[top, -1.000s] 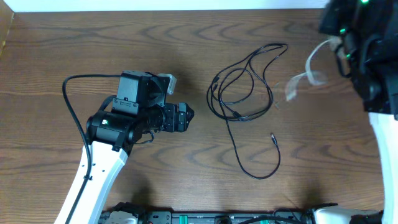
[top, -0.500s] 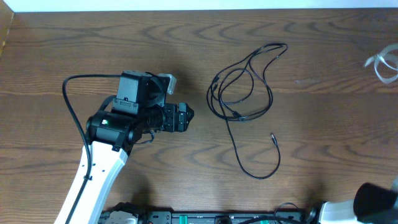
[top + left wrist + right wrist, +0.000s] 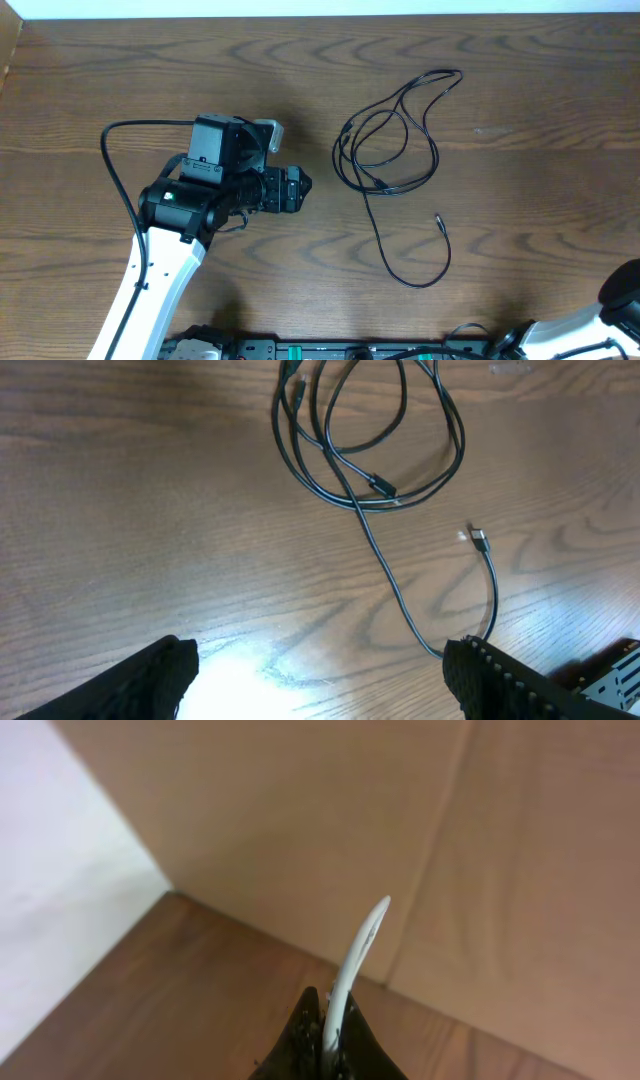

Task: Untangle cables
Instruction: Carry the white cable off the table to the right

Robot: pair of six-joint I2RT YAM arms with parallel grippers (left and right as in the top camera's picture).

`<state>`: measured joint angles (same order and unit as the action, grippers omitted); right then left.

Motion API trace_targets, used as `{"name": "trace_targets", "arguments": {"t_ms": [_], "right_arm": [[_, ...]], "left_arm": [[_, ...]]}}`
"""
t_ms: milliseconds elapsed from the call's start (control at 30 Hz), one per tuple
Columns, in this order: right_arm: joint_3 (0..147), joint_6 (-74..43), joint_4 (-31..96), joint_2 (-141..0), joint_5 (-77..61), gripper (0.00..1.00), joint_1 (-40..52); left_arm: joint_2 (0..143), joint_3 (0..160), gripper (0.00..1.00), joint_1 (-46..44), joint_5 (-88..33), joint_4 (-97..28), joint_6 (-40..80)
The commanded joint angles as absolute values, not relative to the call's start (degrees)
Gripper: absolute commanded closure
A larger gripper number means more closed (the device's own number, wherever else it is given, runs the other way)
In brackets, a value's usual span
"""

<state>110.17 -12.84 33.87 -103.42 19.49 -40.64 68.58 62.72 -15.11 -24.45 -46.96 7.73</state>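
The cables (image 3: 390, 150) lie as thin black loops right of the table's middle, with one strand trailing toward the front to a small plug (image 3: 438, 222). In the left wrist view the loops (image 3: 370, 450) and the plug (image 3: 480, 540) lie ahead of my left gripper (image 3: 320, 685). That gripper is open with nothing between its fingers (image 3: 150, 680). From overhead, my left gripper (image 3: 303, 188) sits left of the cables, apart from them. My right gripper (image 3: 328, 1015) is shut on a curved white strip (image 3: 355, 955), held up away from the table.
Only a part of the right arm (image 3: 625, 290) shows at the overhead view's front right corner. The left arm's thick black cord (image 3: 120, 170) arcs at the left. The right wrist view faces a tan wall and a wooden floor or table edge.
The right arm, holding the white strip, left the back right corner and now shows only at the front right edge. The left arm and the cables have not moved.
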Motion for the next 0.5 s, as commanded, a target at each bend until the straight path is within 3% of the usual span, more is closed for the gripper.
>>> {"name": "trace_targets", "arguments": {"t_ms": [0, 367, 400, 467], "right_arm": [[110.34, -9.13, 32.73, -106.39, 16.27, 0.99, -44.49], [110.34, -11.99, 40.80, -119.42, 7.20, 0.98, -50.76], [110.34, -11.97, 41.95, -120.75, 6.48, 0.85, -50.81], [110.34, -11.94, 43.72, -122.76, 5.58, 0.32, -50.81]], "left_arm": [[68.86, 62.57, 0.16, -15.20, -23.92, -47.57, 7.86], [68.86, 62.57, 0.16, -15.22, -23.99, -47.55, 8.93], [68.86, 62.57, 0.16, -15.22, -23.99, -47.55, 8.93], [68.86, 62.57, 0.16, -15.22, -23.99, -47.53, 8.93]]}}
